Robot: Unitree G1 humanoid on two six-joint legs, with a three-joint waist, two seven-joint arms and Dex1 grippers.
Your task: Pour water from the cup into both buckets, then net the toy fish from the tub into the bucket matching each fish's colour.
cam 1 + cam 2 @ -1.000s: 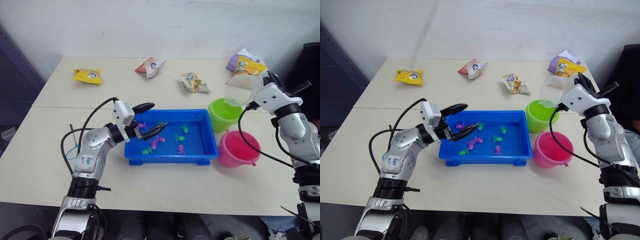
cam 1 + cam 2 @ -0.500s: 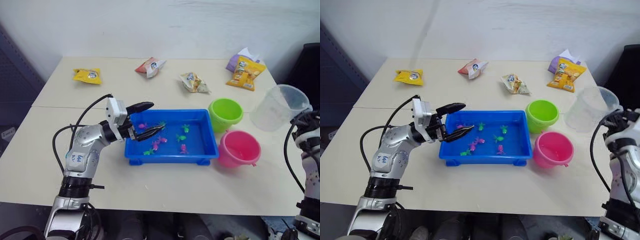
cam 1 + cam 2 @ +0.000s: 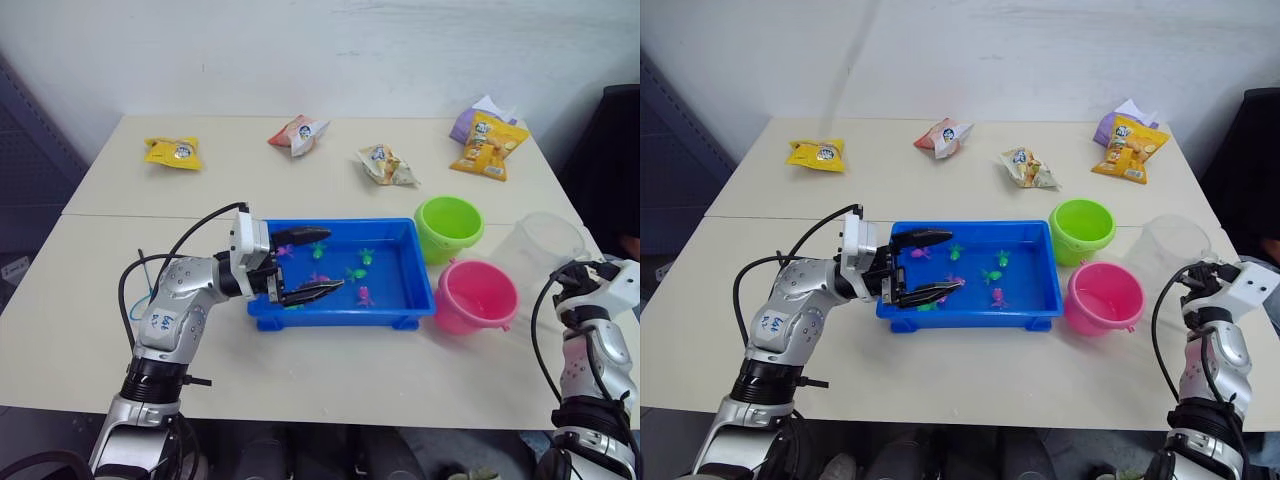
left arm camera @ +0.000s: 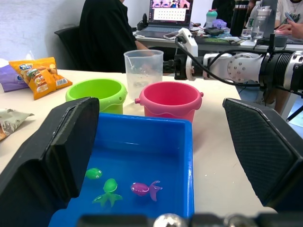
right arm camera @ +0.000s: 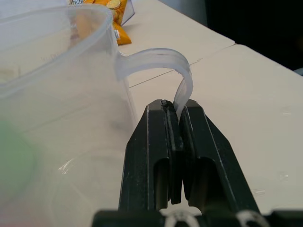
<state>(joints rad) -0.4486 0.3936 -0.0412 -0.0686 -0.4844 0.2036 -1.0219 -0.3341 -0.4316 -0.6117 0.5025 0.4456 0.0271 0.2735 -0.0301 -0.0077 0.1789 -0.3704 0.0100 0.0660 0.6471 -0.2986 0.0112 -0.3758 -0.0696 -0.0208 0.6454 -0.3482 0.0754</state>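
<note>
The blue tub (image 3: pixel 395 296) sits mid-table holding water and several pink and green toy fish (image 3: pixel 357 273). Over its left half my left gripper (image 3: pixel 312 262) hangs open, with nothing between its fingers (image 4: pixel 71 142). To the right of the tub stand the green bucket (image 3: pixel 450 226) and, nearer, the pink bucket (image 3: pixel 478 296). The clear cup (image 3: pixel 541 256) is upright by the table's right edge, past the pink bucket. My right gripper (image 5: pixel 175 106) is shut on the cup's handle (image 5: pixel 163 59).
Snack packets lie along the back of the table: yellow (image 3: pixel 174 152), red and white (image 3: pixel 298 133), pale (image 3: pixel 388 165), orange (image 3: pixel 488 144) and purple (image 3: pixel 470 120). A person in black (image 4: pixel 109 28) sits at a desk beyond the table's right side.
My right arm has carried the cup from over the green bucket out to the right and down, turning it upright. My left gripper has shifted right over the tub.
</note>
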